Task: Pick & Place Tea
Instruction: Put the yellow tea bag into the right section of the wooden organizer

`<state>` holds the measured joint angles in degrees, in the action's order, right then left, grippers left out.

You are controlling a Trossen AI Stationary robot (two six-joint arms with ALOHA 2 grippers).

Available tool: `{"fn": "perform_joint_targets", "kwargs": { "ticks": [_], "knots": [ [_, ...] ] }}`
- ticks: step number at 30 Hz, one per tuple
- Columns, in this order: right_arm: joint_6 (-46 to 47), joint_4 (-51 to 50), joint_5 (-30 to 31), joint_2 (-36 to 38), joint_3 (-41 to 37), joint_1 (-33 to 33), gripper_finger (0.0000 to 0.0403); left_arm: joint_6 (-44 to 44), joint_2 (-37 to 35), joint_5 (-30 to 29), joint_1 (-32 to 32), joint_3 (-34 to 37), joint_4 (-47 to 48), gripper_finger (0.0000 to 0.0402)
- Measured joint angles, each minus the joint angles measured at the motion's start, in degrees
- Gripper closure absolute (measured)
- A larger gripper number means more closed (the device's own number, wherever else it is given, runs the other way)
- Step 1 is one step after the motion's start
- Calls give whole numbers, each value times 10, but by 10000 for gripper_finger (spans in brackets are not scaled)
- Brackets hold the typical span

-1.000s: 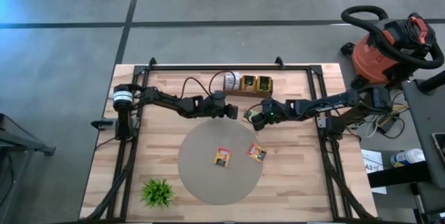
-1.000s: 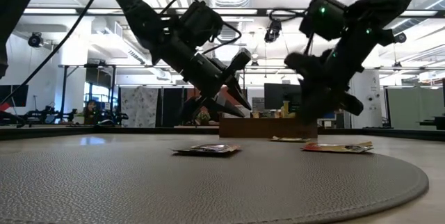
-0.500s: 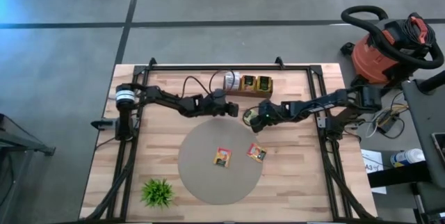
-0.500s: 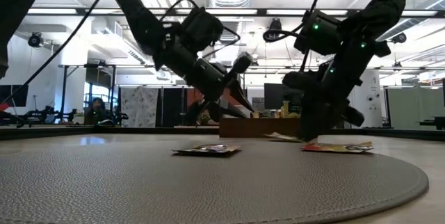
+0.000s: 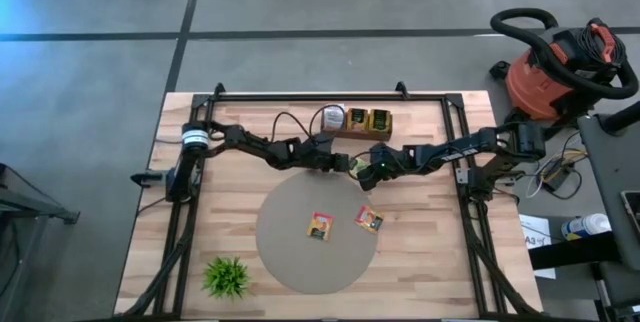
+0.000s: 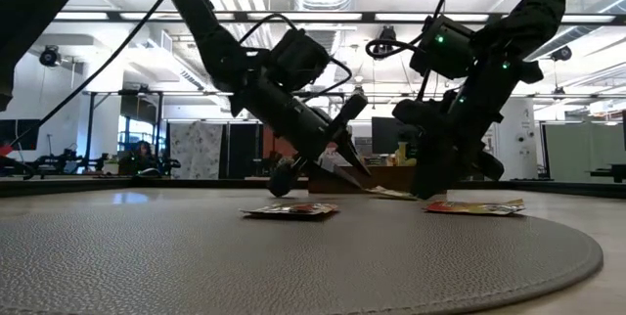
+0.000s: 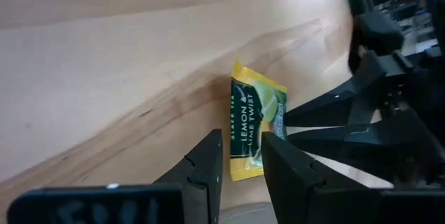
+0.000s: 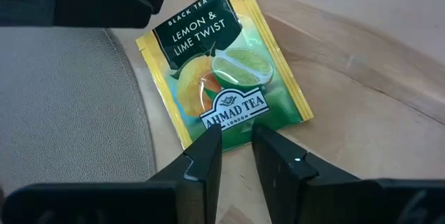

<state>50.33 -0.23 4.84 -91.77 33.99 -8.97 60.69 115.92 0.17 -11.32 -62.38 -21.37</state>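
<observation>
Near the worktop's (image 5: 420, 252) far edge, just beyond the mat (image 5: 290, 252), the left gripper (image 5: 344, 163) and right gripper (image 5: 362, 167) meet over a yellow-green sachet (image 8: 221, 65) lying flat on the wood. Both jaws stand slightly apart, clamped on nothing. Two more sachets (image 5: 320, 226) lie on the mat.

A red shop vac (image 5: 556, 74) is parked off the table's right side, a little green plant (image 5: 227, 276) is set near the front-left corner, beside the round grey mat (image 5: 300, 257).

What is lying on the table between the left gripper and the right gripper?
A yellow-green tea sachet lies flat on the wood between the left gripper and the right gripper, beside the round mat. Both wrist views show it.
</observation>
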Motion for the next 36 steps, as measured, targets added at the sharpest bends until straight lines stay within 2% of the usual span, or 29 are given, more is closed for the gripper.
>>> {"fn": "perform_joint_targets", "kwargs": {
  "ticks": [8, 13, 18, 23, 26, 28, 32, 36],
  "knots": [
    [-6, 10, -6, -1, 7, 1, 319, -5, 22, -2, -2, -40, 73, 307],
    [-5, 11, -6, -2, 8, 1, 319, -7, 45, 9, -2, -75, 80, 307],
    [-4, 11, -6, -2, 8, 1, 319, -46, 42, 22, -2, -91, 100, 312],
    [-8, 11, -6, 4, 7, 1, 319, -94, 32, 24, -2, -109, 173, 355],
    [-14, 6, -8, 10, 9, 1, 319, -115, 31, 23, -2, -116, 189, 391],
    [-23, 1, -12, 16, 10, 1, 319, -126, 30, 20, -2, -120, 189, 398],
    [-31, -5, -15, 49, 13, 1, 319, -156, 11, 7, -1, -124, 193, 400],
    [-62, -30, -16, 125, 13, 1, 319, -219, -29, -13, -2, -129, 240, 401]
  ]
}}
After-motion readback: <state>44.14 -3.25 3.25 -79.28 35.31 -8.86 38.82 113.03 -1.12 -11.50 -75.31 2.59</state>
